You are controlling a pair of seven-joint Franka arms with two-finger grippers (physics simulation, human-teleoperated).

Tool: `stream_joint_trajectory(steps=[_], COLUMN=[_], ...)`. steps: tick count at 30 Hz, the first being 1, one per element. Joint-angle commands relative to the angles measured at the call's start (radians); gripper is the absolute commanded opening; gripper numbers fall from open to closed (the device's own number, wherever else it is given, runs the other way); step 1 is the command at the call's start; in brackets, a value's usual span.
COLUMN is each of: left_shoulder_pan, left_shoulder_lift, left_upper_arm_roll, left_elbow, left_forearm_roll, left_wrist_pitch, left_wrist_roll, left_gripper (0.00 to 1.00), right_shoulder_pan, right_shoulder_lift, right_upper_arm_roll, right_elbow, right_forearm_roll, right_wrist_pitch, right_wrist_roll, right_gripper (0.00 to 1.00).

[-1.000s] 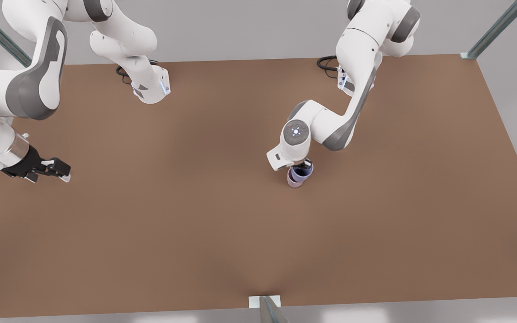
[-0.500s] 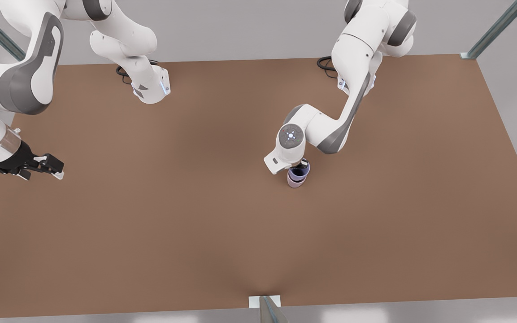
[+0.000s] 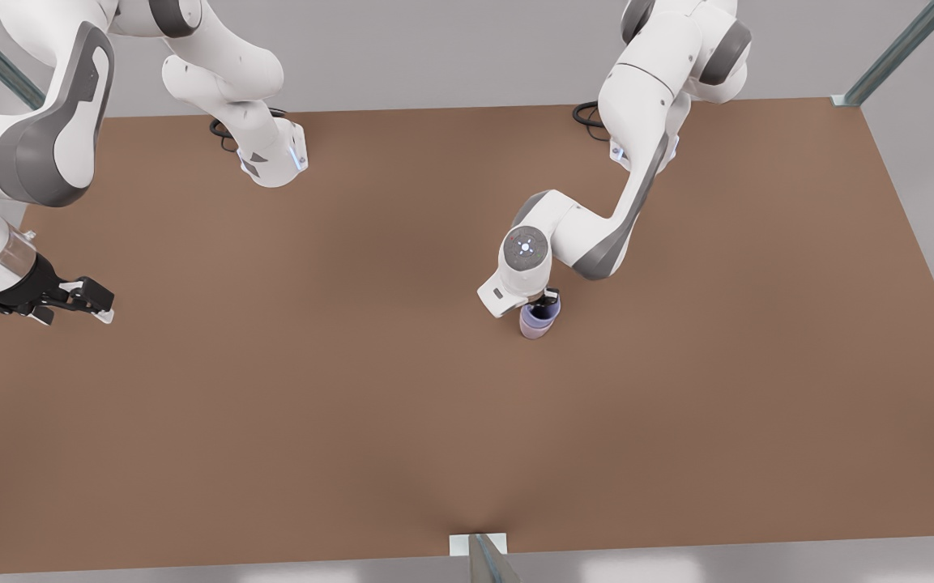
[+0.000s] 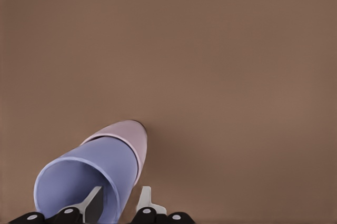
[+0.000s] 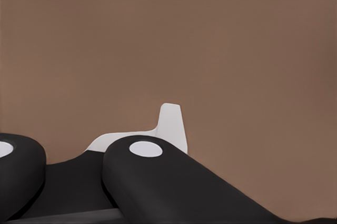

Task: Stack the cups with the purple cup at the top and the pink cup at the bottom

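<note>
Our left gripper [image 4: 118, 205] straddles the wall of the purple cup [image 4: 87, 179], one finger inside the mouth and one outside; whether it clamps or has released we cannot tell. That bluish lavender tumbler sits nested in the pink cup [image 4: 131, 134], a pale mauve tumbler whose rim and base show around it. The stack stands near the middle of the brown surface [image 3: 337, 405], toward the front view's right. Our right gripper [image 3: 98, 304] waits over the surface's edge at the front view's left, fingers spread apart. Grey floor and metal struts [image 3: 896, 53] border the surface.
</note>
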Motion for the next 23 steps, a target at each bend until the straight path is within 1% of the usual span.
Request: stream_joint_trajectory(steps=[1,3,4,6,7,8,9,11,12,13,14,16,17,23], left_shoulder_pan=[0.0,0.003,0.006,0.014,0.012,0.012,0.014,0.023,0.179,0.344,0.428,0.505,0.528,0.554], left_shoulder_lift=[-0.011,-0.041,-0.044,-0.052,-0.087,-0.119,-0.127,-0.129,-0.166,-0.208,-0.227,-0.293,-0.331,-0.356], left_upper_arm_roll=[0.004,0.014,0.039,0.174,0.251,0.292,0.323,0.338,0.22,0.064,-0.039,-0.096,-0.105,-0.107], left_elbow=[0.001,0.007,0.042,0.107,0.116,0.127,0.17,0.261,0.272,0.272,0.269,0.251,0.217,0.197], left_forearm_roll=[0.005,0.003,0.003,-0.049,-0.072,-0.072,-0.069,-0.061,-0.058,-0.008,0.06,0.089,0.09,0.094], left_wrist_pitch=[-0.01,-0.053,-0.105,-0.229,-0.277,-0.295,-0.358,-0.458,-0.486,-0.486,-0.483,-0.478,-0.469,-0.44], left_wrist_roll=[-0.031,-0.028,-0.006,0.15,0.242,0.247,0.271,0.275,0.294,0.324,0.354,0.462,0.469,0.466], left_gripper=[1.0,1.0,1.0,1.0,1.0,1.0,1.0,1.0,1.0,1.0,1.0,1.0,1.0,1.0], right_shoulder_pan=[0.0,0.0,0.0,0.0,0.0,0.0,0.0,0.0,0.0,0.001,0.001,0.0,0.0,0.0], right_shoulder_lift=[-0.001,-0.003,-0.003,-0.001,-0.003,-0.003,-0.003,-0.003,-0.003,-0.001,-0.003,-0.001,-0.001,-0.006], right_upper_arm_roll=[-0.001,-0.001,-0.001,-0.001,-0.001,-0.001,-0.001,-0.001,-0.001,-0.001,-0.001,-0.001,-0.001,-0.001], right_elbow=[0.001,0.001,0.001,0.001,0.001,0.001,0.001,0.001,0.001,0.001,0.001,0.001,0.001,0.001], right_forearm_roll=[0.001,0.001,0.001,0.001,0.001,0.001,0.001,0.001,0.002,0.001,0.002,0.001,0.002,0.002], right_wrist_pitch=[0.001,-0.001,-0.001,-0.001,-0.001,-0.001,-0.001,-0.001,-0.001,0.001,0.001,0.001,-0.001,-0.01], right_wrist_roll=[-0.008,-0.008,-0.008,-0.008,-0.008,-0.008,-0.008,-0.008,-0.008,-0.008,-0.008,-0.008,-0.008,-0.009], right_gripper=[1.0,1.0,1.0,1.0,1.0,1.0,1.0,1.0,1.0,1.0,1.0,1.0,1.0,1.0])
